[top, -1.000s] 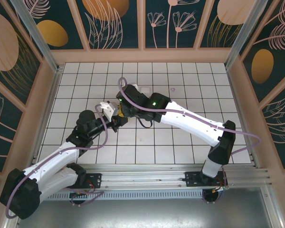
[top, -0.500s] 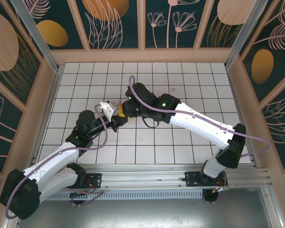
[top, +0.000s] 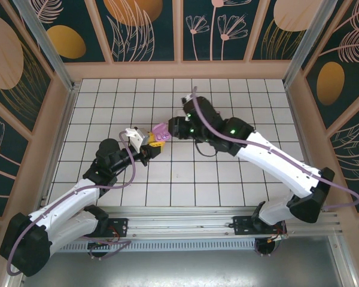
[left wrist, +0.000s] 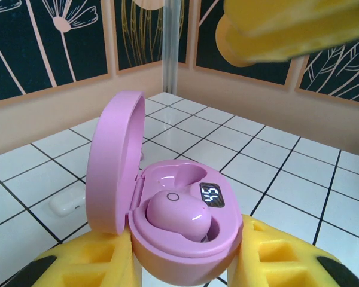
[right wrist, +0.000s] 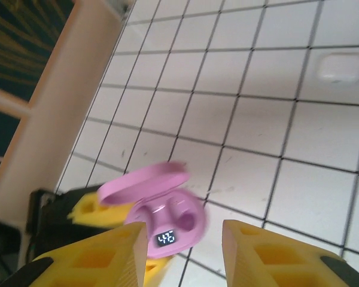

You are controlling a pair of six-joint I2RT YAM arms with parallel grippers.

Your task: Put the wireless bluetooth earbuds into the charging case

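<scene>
Two arms meet over the middle of the tabletop (top: 185, 191), a little toward its left edge. There is one pink charging case (top: 160, 131), its lid open, held clear of the tiles by the left end effector (top: 155, 141), which pinches it. The right end effector (top: 172, 128) hovers just beside the case on the far-right side, its fingers spread with nothing between them.

The left wrist view gives the detail that the overhead camera cannot. The case (left wrist: 185, 242) sits clamped between two yellow fingers (left wrist: 90, 263), the lid standing upright on the left. One pink earbud (left wrist: 176, 215) lies seated in the near socket, the socket behind it looks empty, and a small lit display (left wrist: 212, 194) shows digits. One white case (left wrist: 66, 204) lies closed on a tile behind the lid.

From the right wrist camera the right end effector (right wrist: 185, 251) is seen from above with its two yellow fingers (right wrist: 102, 257) apart. The pink case (right wrist: 167, 224) lies below and between them, blurred. The white case (right wrist: 337, 66) rests on a tile well apart, toward the upper right of that view.
</scene>
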